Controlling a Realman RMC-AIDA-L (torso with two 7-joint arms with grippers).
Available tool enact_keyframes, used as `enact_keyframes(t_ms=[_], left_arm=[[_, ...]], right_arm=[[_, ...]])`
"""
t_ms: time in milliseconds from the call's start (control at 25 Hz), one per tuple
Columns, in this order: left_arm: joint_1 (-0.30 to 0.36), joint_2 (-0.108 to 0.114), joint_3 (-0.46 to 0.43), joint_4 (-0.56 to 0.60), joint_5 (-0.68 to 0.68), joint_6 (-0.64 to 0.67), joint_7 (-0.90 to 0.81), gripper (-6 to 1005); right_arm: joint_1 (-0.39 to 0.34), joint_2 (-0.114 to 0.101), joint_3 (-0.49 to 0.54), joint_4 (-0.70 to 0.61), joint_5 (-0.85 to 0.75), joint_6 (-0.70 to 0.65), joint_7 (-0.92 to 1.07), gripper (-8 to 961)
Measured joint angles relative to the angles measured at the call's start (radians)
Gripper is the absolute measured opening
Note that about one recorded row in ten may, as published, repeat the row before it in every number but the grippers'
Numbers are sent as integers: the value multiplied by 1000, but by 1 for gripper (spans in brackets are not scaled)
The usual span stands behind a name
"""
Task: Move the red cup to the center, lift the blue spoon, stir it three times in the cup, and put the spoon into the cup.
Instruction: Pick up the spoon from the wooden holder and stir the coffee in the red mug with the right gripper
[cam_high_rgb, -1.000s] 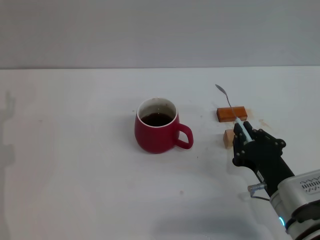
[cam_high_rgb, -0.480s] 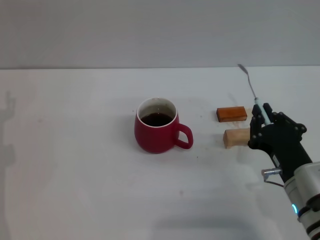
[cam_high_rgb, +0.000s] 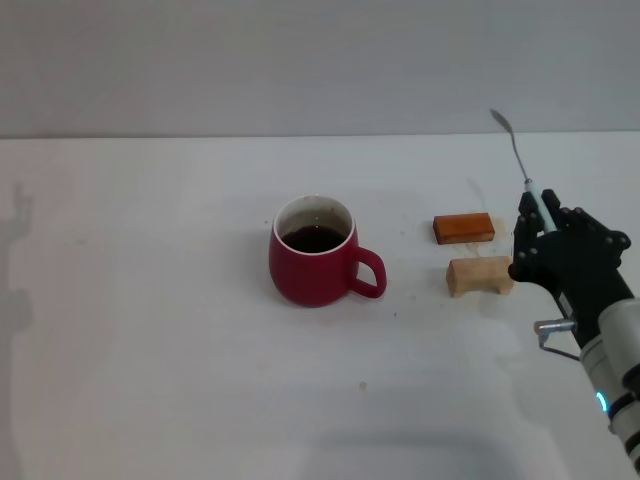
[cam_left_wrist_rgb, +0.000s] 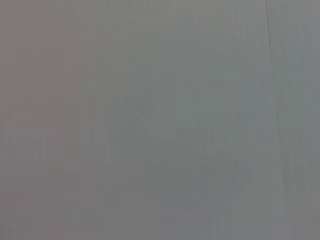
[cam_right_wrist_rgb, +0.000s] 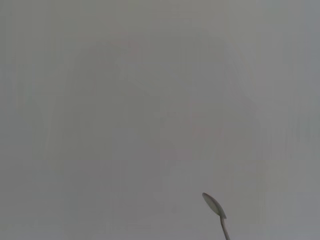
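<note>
The red cup (cam_high_rgb: 316, 264) stands near the middle of the white table, its handle toward the right, dark liquid inside. My right gripper (cam_high_rgb: 545, 228) is at the right side, raised above the table, shut on the blue spoon (cam_high_rgb: 524, 172) by its pale handle. The spoon's silver bowl points up and away. The spoon's bowl also shows in the right wrist view (cam_right_wrist_rgb: 214, 204). The left gripper is out of view; its wrist view shows only a plain grey surface.
An orange-brown block (cam_high_rgb: 463, 228) and a light wooden block (cam_high_rgb: 479, 275) lie on the table (cam_high_rgb: 150, 330) between the cup and my right gripper. A grey wall stands behind the table.
My right gripper has lifted the spoon off the blocks and moved up and to the right. The wooden block is now uncovered. The cup has not moved.
</note>
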Motion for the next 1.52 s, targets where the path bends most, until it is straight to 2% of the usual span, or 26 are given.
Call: enact_keyframes(t_ms=[320, 560, 720, 800, 840, 880, 920, 960, 1120, 1200, 1240, 1280, 1320, 1400, 1520], left_arm=[[0, -3, 0, 0, 0, 0, 0, 749], [3, -6, 0, 0, 1, 0, 0, 749], [3, -8, 0, 0, 2, 0, 0, 749], [3, -9, 0, 0, 2, 0, 0, 749], [3, -9, 0, 0, 2, 0, 0, 749], [3, -10, 0, 0, 2, 0, 0, 749], [3, -10, 0, 0, 2, 0, 0, 749], [2, -10, 0, 0, 2, 0, 0, 749], [2, -11, 0, 0, 2, 0, 0, 749], [2, -12, 0, 0, 2, 0, 0, 749], [2, -12, 0, 0, 2, 0, 0, 749], [2, -13, 0, 0, 2, 0, 0, 749], [2, -13, 0, 0, 2, 0, 0, 749], [2, -13, 0, 0, 1, 0, 0, 749], [2, -13, 0, 0, 2, 0, 0, 749]], right_arm=[[-39, -7, 32, 35, -74, -1, 23, 141], [-59, -43, 61, 23, -227, -5, 261, 141], [-75, -56, 79, 21, -304, -6, 326, 141], [-89, -76, 100, 13, -424, -12, 451, 141], [-89, -76, 100, 13, -424, -12, 451, 141], [-96, -93, 120, 13, -497, -11, 542, 141], [-96, -93, 120, 13, -497, -11, 542, 141], [-102, -112, 133, 22, -542, -2, 601, 141], [-109, -140, 148, 57, -575, 38, 638, 141], [-112, -166, 162, 105, -600, 102, 641, 141], [-112, -166, 162, 105, -600, 102, 641, 141], [-114, -180, 174, 135, -616, 148, 642, 141], [-114, -180, 174, 135, -616, 148, 642, 141], [-115, -199, 195, 184, -647, 235, 643, 141], [-116, -205, 212, 216, -667, 291, 643, 141]])
